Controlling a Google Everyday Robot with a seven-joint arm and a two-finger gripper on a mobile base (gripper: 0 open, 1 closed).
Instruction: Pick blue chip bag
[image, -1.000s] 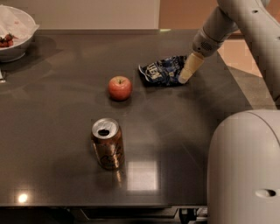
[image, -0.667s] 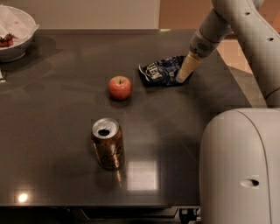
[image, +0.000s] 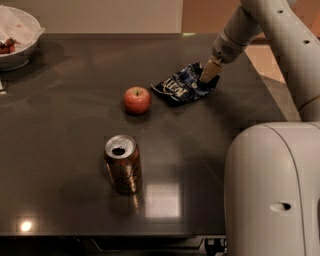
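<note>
The blue chip bag (image: 181, 85) is dark navy foil with white lettering. It lies at the back right of the dark table (image: 75, 200), right of a red apple (image: 137, 100). My gripper (image: 208, 74) comes down from the upper right and is closing on the bag's right end. That end is pulled up a little off the table, while the left end still rests on the surface.
An open brown soda can (image: 122, 164) stands near the table's front. A white bowl (image: 17, 37) with red food sits at the far left corner. My white arm and base (image: 272, 190) fill the right side. The table's right edge runs to the right of the bag.
My gripper has moved slightly left at the bag's right end. The bag has bunched up there and its right end has lifted. The apple and the can have not moved.
</note>
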